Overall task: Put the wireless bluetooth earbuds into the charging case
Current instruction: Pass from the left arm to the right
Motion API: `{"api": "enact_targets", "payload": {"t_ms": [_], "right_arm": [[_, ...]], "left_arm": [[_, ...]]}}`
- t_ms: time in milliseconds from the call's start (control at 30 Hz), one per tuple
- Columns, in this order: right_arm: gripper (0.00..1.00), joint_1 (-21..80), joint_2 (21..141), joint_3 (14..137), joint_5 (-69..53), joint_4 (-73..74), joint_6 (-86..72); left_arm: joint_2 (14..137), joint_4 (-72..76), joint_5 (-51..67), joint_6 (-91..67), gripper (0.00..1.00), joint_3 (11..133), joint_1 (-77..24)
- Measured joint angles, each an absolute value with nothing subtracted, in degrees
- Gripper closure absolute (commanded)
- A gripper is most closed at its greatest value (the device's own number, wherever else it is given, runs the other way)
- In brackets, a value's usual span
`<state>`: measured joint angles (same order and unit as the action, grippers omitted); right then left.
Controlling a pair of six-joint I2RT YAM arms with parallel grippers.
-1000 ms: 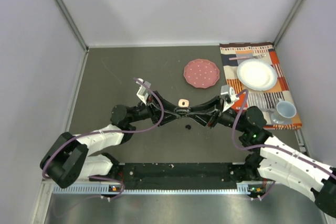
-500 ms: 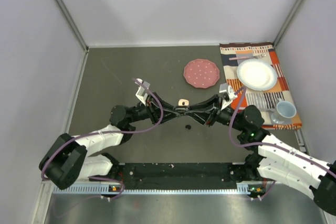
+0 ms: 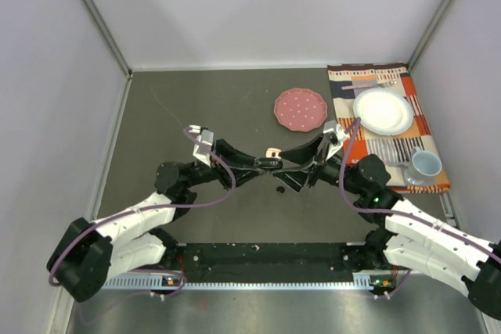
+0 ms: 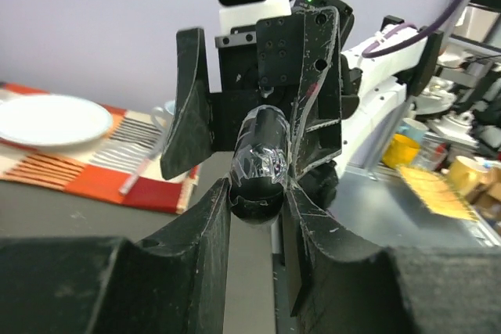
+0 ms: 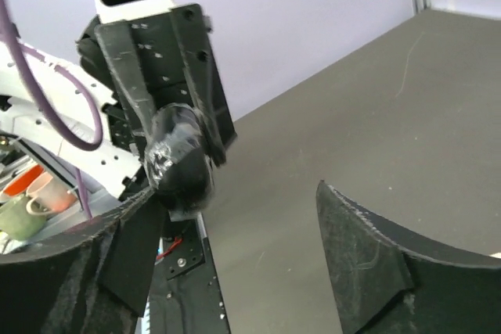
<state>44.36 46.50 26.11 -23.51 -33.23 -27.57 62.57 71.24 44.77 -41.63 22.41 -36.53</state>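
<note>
Clamping left gripper (image 4: pixel 258 189): closed tight on the black charging case (image 4: pixel 260 163), middle of frame.
Right gripper (image 5: pixel 235 197): jaws spread wide around the case, not clamping it.
Black earbud (image 3: pixel 279 189): on the table (image 3: pixel 196 99), just below centre.

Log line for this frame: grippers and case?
phase: handover | left gripper: shut on black case | right gripper: open around case

No legible txt, labels, brands, nos. or signs in any view.
</note>
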Motion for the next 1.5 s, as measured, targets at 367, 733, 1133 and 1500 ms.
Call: {"api": "enact_targets", "payload": {"t_ms": [367, 733, 1133, 1500], "right_arm": [[0.11, 44.4, 42.3, 31.0, -15.0, -22.5, -36.6], [0.15, 44.4, 51.0, 38.9, -13.8, -14.1, -51.4], [0.30, 44.4, 56.7, 37.9, -17.7, -15.0, -63.0], [0.49, 44.4, 59.4, 37.1, -19.8, -20.2, -68.2]], "left_arm": [[46.5, 53.2, 37.5, -20.0, 1.00, 20.2, -37.2], [46.2, 46.1, 31.0, -11.7, 1.00, 18.7, -38.8], [45.1, 45.5, 27.6, -9.6, 1.00, 17.9, -39.5], [45.5, 46.7, 27.4, -10.0, 1.00, 17.3, -39.6]]}}
